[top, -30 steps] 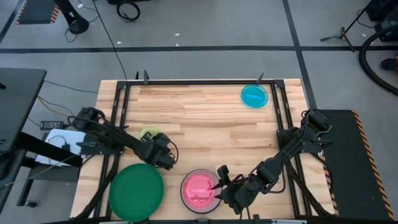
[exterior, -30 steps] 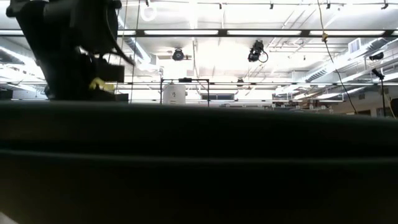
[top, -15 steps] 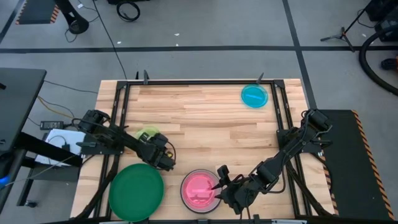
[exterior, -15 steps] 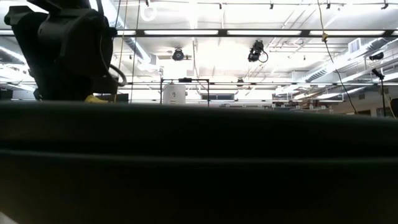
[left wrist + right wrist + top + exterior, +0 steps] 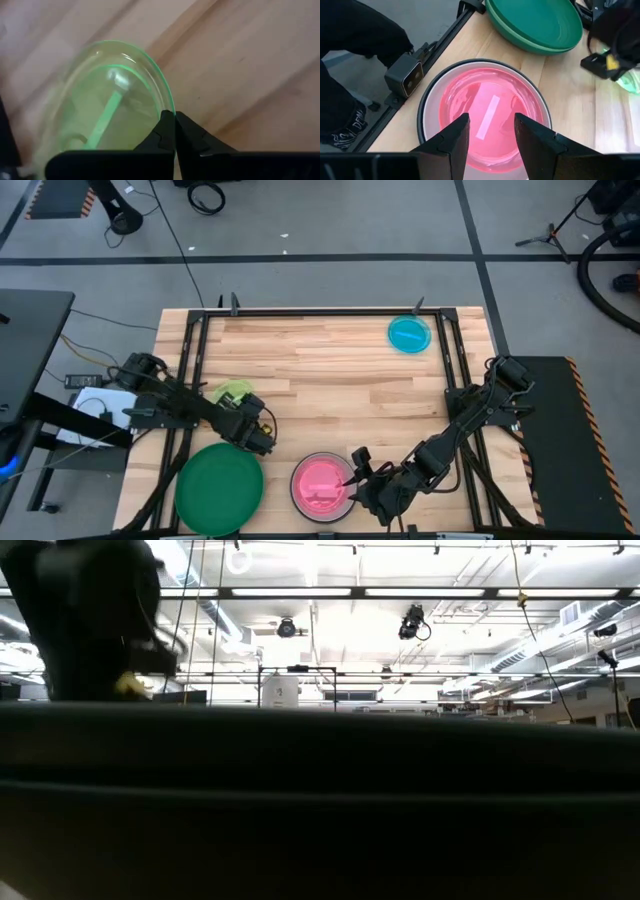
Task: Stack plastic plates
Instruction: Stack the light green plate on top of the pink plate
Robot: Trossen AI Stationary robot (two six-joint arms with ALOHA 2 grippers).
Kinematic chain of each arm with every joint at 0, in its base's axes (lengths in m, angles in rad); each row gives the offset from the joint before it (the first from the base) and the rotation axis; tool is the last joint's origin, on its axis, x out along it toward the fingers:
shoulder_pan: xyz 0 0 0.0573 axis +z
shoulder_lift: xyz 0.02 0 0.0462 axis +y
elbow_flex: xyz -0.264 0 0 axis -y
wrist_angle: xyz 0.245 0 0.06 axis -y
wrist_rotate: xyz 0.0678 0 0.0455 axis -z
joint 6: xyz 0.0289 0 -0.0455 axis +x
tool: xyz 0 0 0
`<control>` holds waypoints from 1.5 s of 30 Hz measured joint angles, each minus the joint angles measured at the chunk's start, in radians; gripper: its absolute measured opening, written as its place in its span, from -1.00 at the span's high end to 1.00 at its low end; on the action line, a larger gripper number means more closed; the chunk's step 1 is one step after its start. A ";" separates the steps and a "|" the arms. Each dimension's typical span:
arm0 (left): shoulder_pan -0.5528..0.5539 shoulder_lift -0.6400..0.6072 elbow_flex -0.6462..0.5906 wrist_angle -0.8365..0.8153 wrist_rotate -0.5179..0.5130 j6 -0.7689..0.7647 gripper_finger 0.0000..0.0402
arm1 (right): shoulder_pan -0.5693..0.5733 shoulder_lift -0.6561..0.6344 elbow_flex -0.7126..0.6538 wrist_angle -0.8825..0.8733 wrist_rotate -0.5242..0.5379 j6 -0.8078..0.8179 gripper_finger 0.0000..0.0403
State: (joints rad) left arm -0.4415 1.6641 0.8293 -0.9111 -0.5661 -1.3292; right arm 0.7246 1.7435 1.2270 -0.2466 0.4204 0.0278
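Note:
A small translucent lime plate (image 5: 232, 392) lies at the table's left, with my left gripper (image 5: 252, 430) shut on its rim. In the left wrist view the lime plate (image 5: 112, 100) fills the picture's left. A pink plate (image 5: 320, 483) tops a whitish-grey and black stack at the near edge. My right gripper (image 5: 492, 145) hangs open over the pink plate (image 5: 490, 117) and touches nothing. Large green plates (image 5: 219, 488) lie stacked at the near left. A cyan plate (image 5: 409, 334) rests flat at the far right. My left gripper pinches the lime plate's rim (image 5: 167, 111) between its two fingers, on the side of the plate nearest the gripper. The fingers (image 5: 187, 135) come slanting down from the near right. Whether the plate's far edge still rests on the wood, I cannot tell.
A black metal frame (image 5: 320, 311) runs along the table's far edge and down both sides. The wood in the middle (image 5: 330, 380) is bare. The low view is almost wholly blocked by something dark, with my left arm (image 5: 90, 620) at its upper left.
My left gripper has taken hold of the lime plate's rim and gone a little toward the table's left edge. The lime plate has shifted with it toward the left and far side. My right gripper has kept still.

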 joint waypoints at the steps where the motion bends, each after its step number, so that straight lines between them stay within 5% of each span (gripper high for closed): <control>1: -0.013 -0.026 0.011 -0.014 -0.018 0.008 0.97 | 0.000 0.000 0.000 -0.001 0.002 -0.002 0.18; 7: -0.115 -0.137 0.150 -0.036 -0.174 0.207 0.98 | -0.013 -0.010 0.000 -0.013 0.081 -0.054 0.18; 11: -0.222 -0.141 0.253 0.129 -0.219 0.707 0.98 | -0.041 -0.036 0.000 -0.043 0.127 -0.082 0.18; 15: -0.281 -0.141 0.287 0.394 -0.097 1.069 0.98 | -0.075 -0.082 0.000 -0.136 0.177 -0.084 0.18; 21: -0.299 -0.114 0.289 0.651 0.139 1.378 0.98 | -0.124 -0.198 0.000 -0.436 0.329 -0.003 0.18; 31: -0.273 0.083 0.299 0.830 0.249 1.639 0.97 | -0.233 -0.409 0.000 -0.895 0.289 0.540 0.18; 45: -0.277 0.146 0.338 0.852 0.387 1.673 0.97 | -0.287 -0.352 0.000 -0.914 0.232 0.562 0.18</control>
State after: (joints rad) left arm -0.7188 1.8100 1.1675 -0.0592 -0.1789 0.3436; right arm 0.4375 1.3918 1.2270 -1.1603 0.6522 0.5898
